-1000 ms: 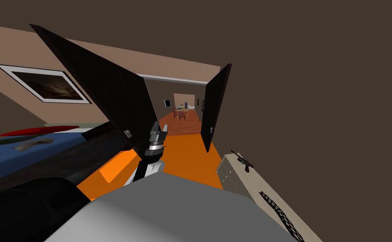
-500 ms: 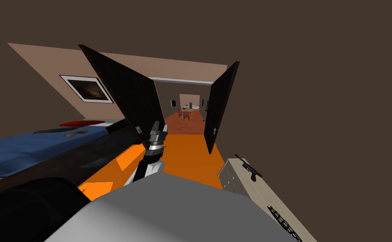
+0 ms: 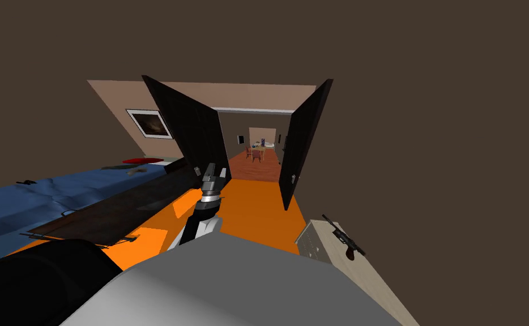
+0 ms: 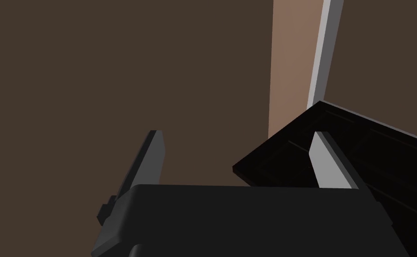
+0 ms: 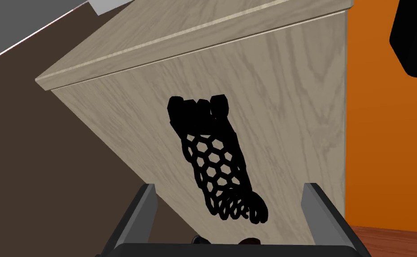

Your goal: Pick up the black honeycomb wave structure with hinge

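**Right tool** (image 5: pixel 229 187): open to full spread, holding nothing. Both fingers (image 5: pixel 143 212) stand clear of the work.

**Structure** (image 5: pixel 214 169): black honeycomb mesh, lying flat on the light wood surface (image 5: pixel 292 111). It is placed between the right tool's fingers, apart from each. The thick hinge end (image 5: pixel 198 109), with its row of knuckles, points away from the tool. The wavy end lies nearest the tool body. The structure sits at a slight diagonal to the finger line.

**Surface**: seen in the head view (image 3: pixel 371 288) to the robot's right, against the brown wall. A black gun (image 3: pixel 342 237) lies on its far end. Orange floor (image 5: pixel 381 134) borders the surface.

**Left tool** (image 4: pixel 236 132): open, empty. It is raised ahead of the chest (image 3: pixel 212 172), toward the black double doors (image 3: pixel 192 133).
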Motion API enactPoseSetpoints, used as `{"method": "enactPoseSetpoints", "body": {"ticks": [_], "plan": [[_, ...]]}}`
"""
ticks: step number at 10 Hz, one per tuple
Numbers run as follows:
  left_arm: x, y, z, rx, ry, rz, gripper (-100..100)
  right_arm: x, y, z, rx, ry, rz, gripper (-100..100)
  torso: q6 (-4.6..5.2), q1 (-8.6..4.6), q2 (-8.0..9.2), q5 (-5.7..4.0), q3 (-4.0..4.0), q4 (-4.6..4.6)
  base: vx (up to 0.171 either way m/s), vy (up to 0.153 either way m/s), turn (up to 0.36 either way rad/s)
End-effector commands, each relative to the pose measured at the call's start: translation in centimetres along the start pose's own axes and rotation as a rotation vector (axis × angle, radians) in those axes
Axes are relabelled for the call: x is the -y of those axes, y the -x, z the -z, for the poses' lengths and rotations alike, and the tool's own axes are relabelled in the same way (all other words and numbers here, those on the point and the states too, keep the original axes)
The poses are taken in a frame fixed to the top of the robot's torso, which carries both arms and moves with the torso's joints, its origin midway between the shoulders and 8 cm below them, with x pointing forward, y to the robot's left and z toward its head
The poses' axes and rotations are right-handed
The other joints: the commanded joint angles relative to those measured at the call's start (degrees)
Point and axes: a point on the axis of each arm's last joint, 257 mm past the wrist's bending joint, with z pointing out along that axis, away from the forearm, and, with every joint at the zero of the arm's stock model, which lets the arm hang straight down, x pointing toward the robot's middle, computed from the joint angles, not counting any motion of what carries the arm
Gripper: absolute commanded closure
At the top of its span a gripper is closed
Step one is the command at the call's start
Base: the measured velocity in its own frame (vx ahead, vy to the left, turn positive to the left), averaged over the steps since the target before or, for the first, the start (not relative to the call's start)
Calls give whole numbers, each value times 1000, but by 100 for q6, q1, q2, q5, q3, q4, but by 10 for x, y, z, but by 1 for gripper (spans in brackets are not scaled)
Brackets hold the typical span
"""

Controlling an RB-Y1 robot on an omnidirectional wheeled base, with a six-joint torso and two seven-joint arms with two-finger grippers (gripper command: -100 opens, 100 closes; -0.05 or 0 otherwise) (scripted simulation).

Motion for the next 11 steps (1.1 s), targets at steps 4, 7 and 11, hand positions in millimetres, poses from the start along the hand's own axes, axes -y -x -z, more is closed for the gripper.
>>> {"method": "enactPoseSetpoints", "body": {"ticks": [4, 7, 11], "plan": [[0, 0, 0, 0, 0, 0, 0, -14, 0, -17, -30, 8, 82, -100, 0, 3, -5, 0, -3, -1, 35, -73, 109], [0, 0, 0, 0, 0, 0, 0, -8, 2, -19, -32, -3, 57, -100, 5, 30, 3, 6, 1, 0, -6, -13, 58], [0, 0, 0, 0, 0, 0, 0, -5, 7, -27, -40, -16, 22, -100, 3, 40, 50, 9, 28, 10, -101, 5, 112]]}}
